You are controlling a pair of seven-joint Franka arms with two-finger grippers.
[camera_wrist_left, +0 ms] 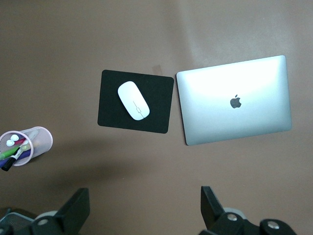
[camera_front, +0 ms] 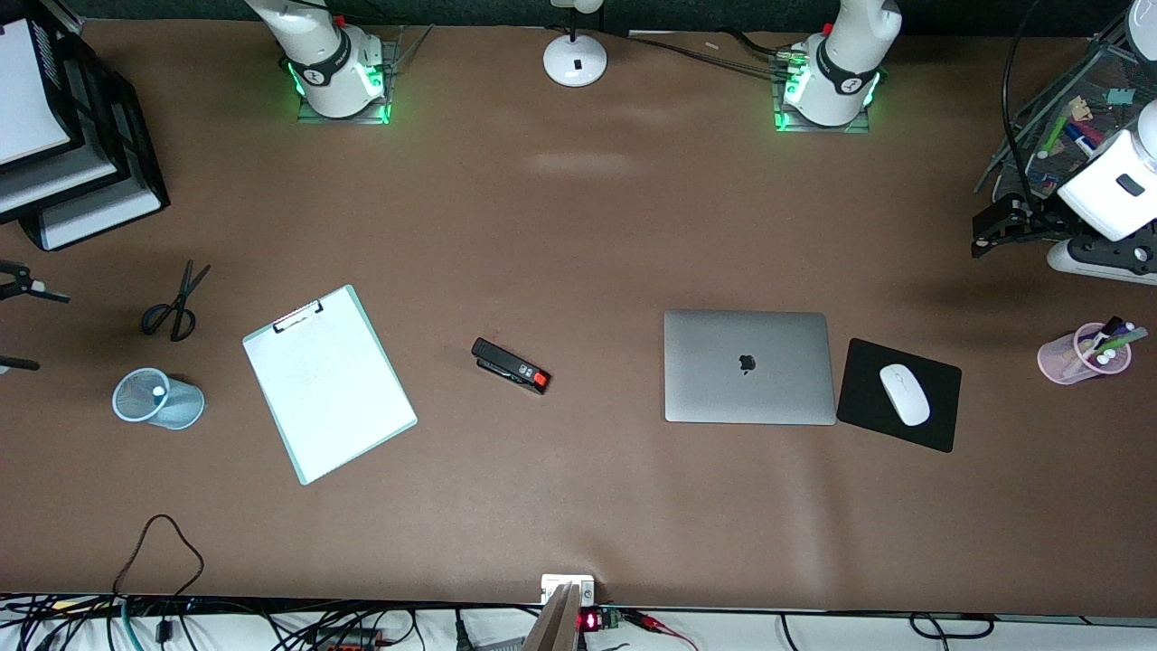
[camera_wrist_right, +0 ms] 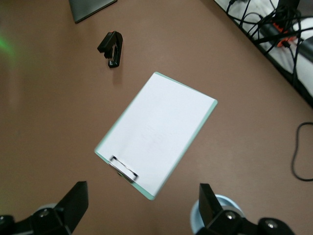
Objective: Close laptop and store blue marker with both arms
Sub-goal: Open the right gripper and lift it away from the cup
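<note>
The laptop [camera_front: 748,366] lies shut on the table, lid up with its dark apple logo showing; it also shows in the left wrist view [camera_wrist_left: 234,100]. I cannot make out the blue marker's body; a pale round end [camera_front: 159,391] shows inside a light-blue mesh cup [camera_front: 172,402] standing upright at the right arm's end. My left gripper [camera_front: 992,231] is open and empty, up over the left arm's end of the table; its fingers [camera_wrist_left: 76,209] stand wide apart. My right gripper [camera_front: 29,327] is open and empty above the blue cup [camera_wrist_right: 235,208].
A black mouse pad [camera_front: 935,429] with a white mouse [camera_front: 905,394] lies beside the laptop. A pink cup [camera_front: 1062,362] holds green and purple markers. A stapler [camera_front: 511,365], clipboard [camera_front: 328,383], scissors [camera_front: 174,307], paper trays [camera_front: 54,136], a wire organizer [camera_front: 1071,108] and a lamp base [camera_front: 575,61] are around.
</note>
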